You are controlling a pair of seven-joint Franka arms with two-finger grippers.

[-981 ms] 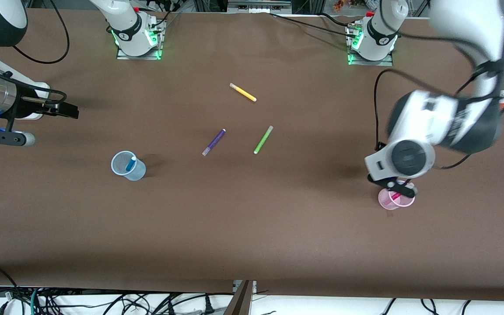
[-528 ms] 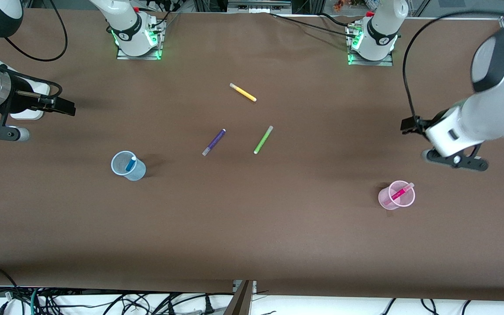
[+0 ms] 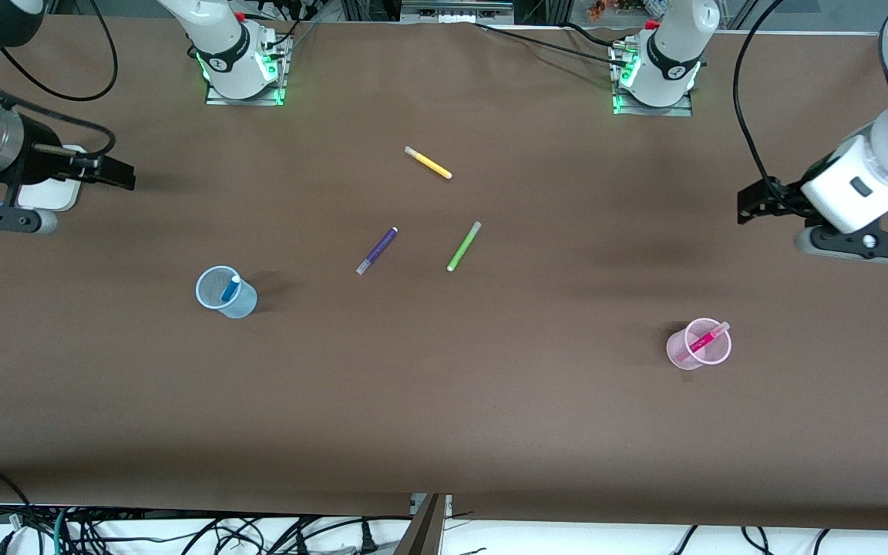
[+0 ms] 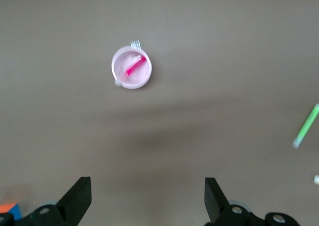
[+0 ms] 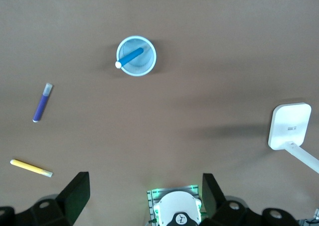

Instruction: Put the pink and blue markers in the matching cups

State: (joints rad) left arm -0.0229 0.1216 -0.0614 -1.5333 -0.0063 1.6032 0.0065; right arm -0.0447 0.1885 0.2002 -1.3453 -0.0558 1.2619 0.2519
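Observation:
The pale pink cup [image 3: 677, 351] stands toward the left arm's end of the table, with the magenta-pink marker [image 3: 707, 338] leaning inside it. Both show in the left wrist view, cup [image 4: 144, 79] and marker [image 4: 135, 66]. The pale blue cup [image 3: 244, 306] stands toward the right arm's end and holds the cyan-blue marker [image 3: 230, 290]. The right wrist view shows that cup [image 5: 148, 66] and marker [image 5: 131, 57] too. My left gripper [image 3: 754, 203] is open and empty, raised high, away from the pink cup [image 4: 148, 198]. My right gripper [image 3: 110, 174] is open and empty, raised high [image 5: 144, 196].
A purple marker [image 3: 377, 250], a lime-green marker [image 3: 463, 246] and a yellow marker [image 3: 428, 163] lie mid-table. A white pad [image 3: 49, 198] sits under the right hand. The arm bases [image 3: 242, 65] [image 3: 656, 73] stand along the edge farthest from the front camera.
The left gripper lifted off the pink cup, leaving the pink marker in it, and swung up toward the left arm's end. The right arm drifted slightly.

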